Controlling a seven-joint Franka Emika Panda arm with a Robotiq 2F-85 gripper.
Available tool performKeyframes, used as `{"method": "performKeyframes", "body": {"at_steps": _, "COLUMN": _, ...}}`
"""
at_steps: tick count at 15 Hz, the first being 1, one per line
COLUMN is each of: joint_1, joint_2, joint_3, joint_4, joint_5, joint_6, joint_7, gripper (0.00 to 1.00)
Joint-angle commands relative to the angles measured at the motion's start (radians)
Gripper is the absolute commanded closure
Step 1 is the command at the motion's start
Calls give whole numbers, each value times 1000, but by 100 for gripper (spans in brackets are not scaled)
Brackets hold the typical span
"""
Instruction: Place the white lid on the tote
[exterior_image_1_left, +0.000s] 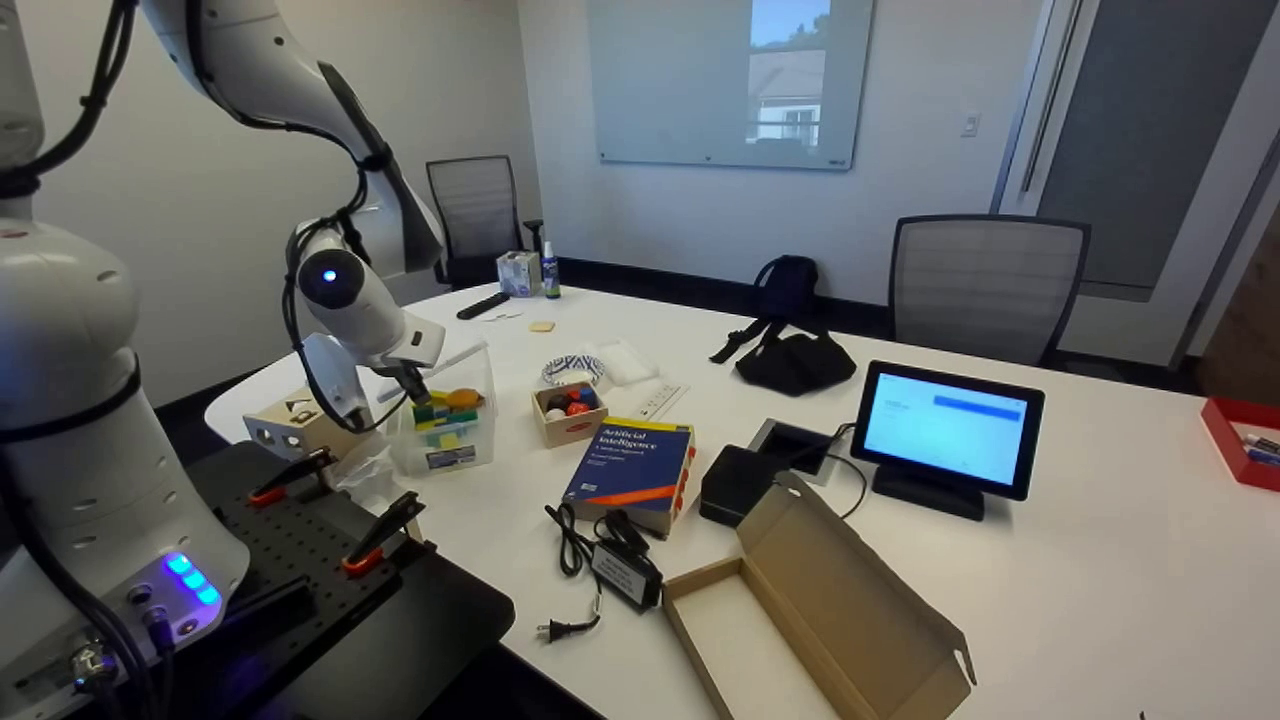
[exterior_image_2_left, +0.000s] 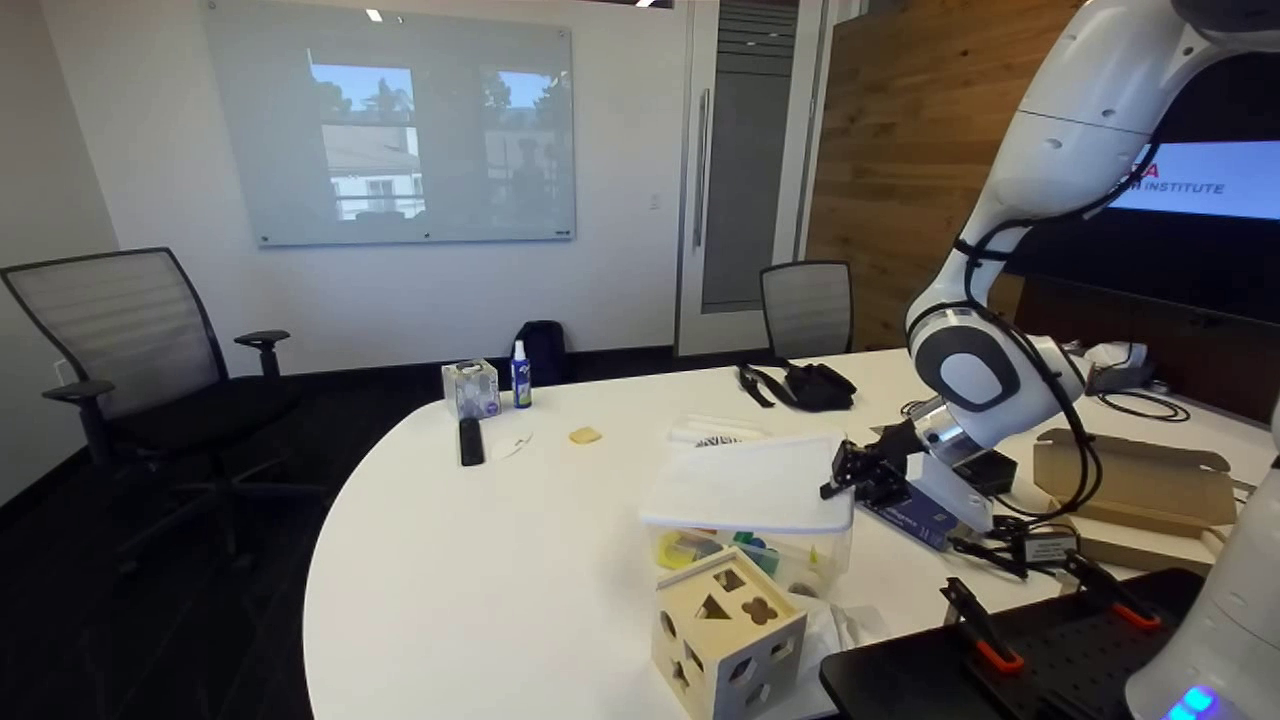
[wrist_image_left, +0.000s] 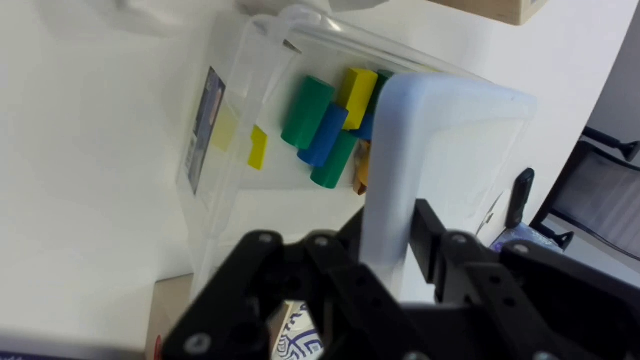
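Observation:
The white lid (wrist_image_left: 455, 130) is a flat, semi-clear rectangular piece with a rounded rim. My gripper (wrist_image_left: 389, 220) is shut on its edge, one finger on each side of the rim. The lid (exterior_image_2_left: 750, 485) lies over the clear tote (exterior_image_2_left: 835, 555) in an exterior view, with my gripper (exterior_image_2_left: 838, 478) at its right edge. The tote (exterior_image_1_left: 484, 445) stands on the table with colored blocks inside. In the wrist view the lid is tilted and covers only part of the opening; the tote's near side (wrist_image_left: 225, 200) is uncovered. In an exterior view, my gripper (exterior_image_1_left: 416, 392) is above the tote.
A wooden shape-sorter cube (exterior_image_2_left: 730, 640) stands close beside the tote. A small wooden box of balls (exterior_image_1_left: 570, 420), a patterned bowl (exterior_image_1_left: 573, 370), a pale plastic piece (exterior_image_1_left: 628, 362) and a thick blue book (exterior_image_1_left: 635, 465) are nearby. An open cardboard box (exterior_image_1_left: 840, 600) lies farther off.

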Motion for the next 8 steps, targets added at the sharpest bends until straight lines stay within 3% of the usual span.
{"method": "performKeyframes", "body": {"at_steps": 1, "joint_1": 35, "joint_2": 26, "joint_3": -6, "joint_4": 13, "joint_5": -7, "joint_6": 100, "joint_7": 17, "gripper": 47}}
{"method": "performKeyframes", "body": {"at_steps": 7, "joint_1": 25, "joint_2": 56, "joint_3": 15, "joint_4": 24, "joint_5": -19, "joint_6": 194, "joint_7": 26, "gripper": 1}}
{"method": "performKeyframes", "body": {"at_steps": 8, "joint_1": 25, "joint_2": 60, "joint_3": 14, "joint_4": 29, "joint_5": -17, "joint_6": 203, "joint_7": 23, "gripper": 0}}
